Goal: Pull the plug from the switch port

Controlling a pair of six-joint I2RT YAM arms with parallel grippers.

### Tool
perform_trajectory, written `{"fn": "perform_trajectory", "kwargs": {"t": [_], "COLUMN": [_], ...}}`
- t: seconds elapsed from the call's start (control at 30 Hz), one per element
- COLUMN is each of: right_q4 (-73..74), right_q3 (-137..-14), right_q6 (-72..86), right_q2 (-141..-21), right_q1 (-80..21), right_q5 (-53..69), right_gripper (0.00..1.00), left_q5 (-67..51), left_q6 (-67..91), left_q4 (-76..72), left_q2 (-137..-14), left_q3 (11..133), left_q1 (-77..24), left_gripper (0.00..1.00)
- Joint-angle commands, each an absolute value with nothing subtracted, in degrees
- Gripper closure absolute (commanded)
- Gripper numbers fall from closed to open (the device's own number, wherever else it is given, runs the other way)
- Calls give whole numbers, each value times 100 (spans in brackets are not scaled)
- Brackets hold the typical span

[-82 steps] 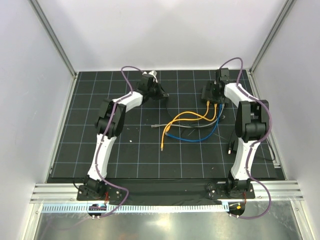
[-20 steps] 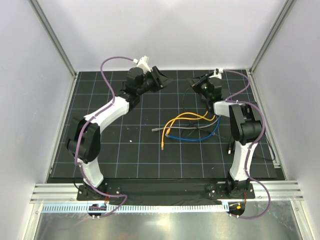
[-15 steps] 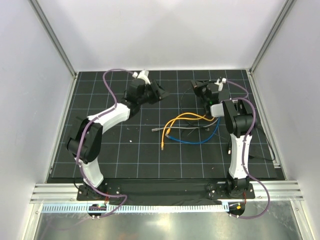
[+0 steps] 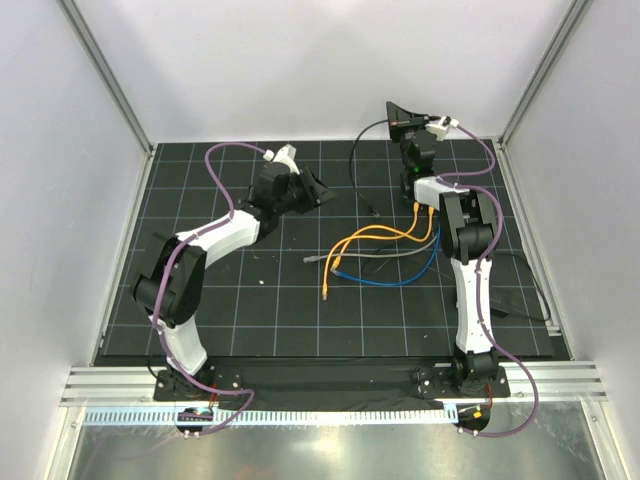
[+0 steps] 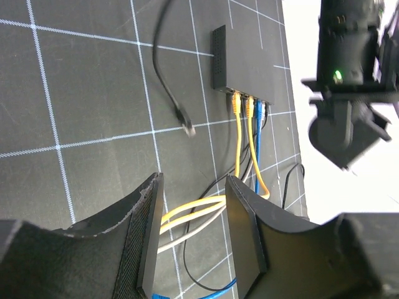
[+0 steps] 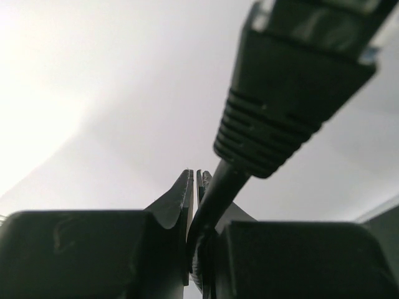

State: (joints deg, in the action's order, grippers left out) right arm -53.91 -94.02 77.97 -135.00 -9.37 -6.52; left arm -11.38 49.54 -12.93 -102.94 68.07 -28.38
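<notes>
Right end effector [image 6: 194, 179]: clamped on the cord of black moulded plug [image 6: 293, 93], held high, apparently clear of small matte-black switch box [image 5: 219, 59] on gridded black bench [image 5: 87, 81]. Left end effector [image 5: 192, 185]: wide, empty. Advice: grip firm; lower plug away from yellow cables [image 5: 239, 137].

A black gridded mat [image 4: 250, 310] carries the switch [image 5: 219, 59]. Yellow cables [image 4: 375, 233], a blue cable [image 4: 395, 282] and a black cable [image 5: 185, 128]'s end lie on it.

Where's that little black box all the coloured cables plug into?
The switch lies flat on the black gridded mat at the far right, close by the right arm; the left wrist view shows yellow cables and a blue cable plugged into it.
</notes>
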Motion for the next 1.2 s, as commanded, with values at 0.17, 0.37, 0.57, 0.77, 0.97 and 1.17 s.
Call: {"fn": "perform_trajectory", "kwargs": {"t": [0.17, 0.37, 0.57, 0.77, 0.97, 1.17], "right_q4": [-5624, -4591, -4298, -3306, -2409, -1759], "right_q3": [-10986, -11171, -12074, -14008, -14599, -14800], "right_q6": [7646, 7989, 8016, 7506, 6909, 6232], "right_q2": [-14230, -13957, -14711, -16039, -16471, -16603], "right_q1": [-1142, -1809, -2644, -3014, -3243, -3278], "right_q5": [-229, 193, -184, -561, -1344, -1538], "right_gripper": [99, 99, 99, 99, 95, 85], "left_q5": [-783, 728, 1089, 1503, 1520, 1380], "left_q6": [4957, 4965, 4870, 4518, 4474, 4544], "left_q4": [-1406, -1153, -765, -308, -132, -149], "left_q2": [-9687, -8597, -7630, -6848, -6469, -6512], "left_q3": [6373, 5459, 5160, 4984, 4852, 4781], "left_q1": [-2795, -2786, -2795, -2786, -2795, -2795], "left_gripper": [51, 46, 45, 43, 42, 42]}}
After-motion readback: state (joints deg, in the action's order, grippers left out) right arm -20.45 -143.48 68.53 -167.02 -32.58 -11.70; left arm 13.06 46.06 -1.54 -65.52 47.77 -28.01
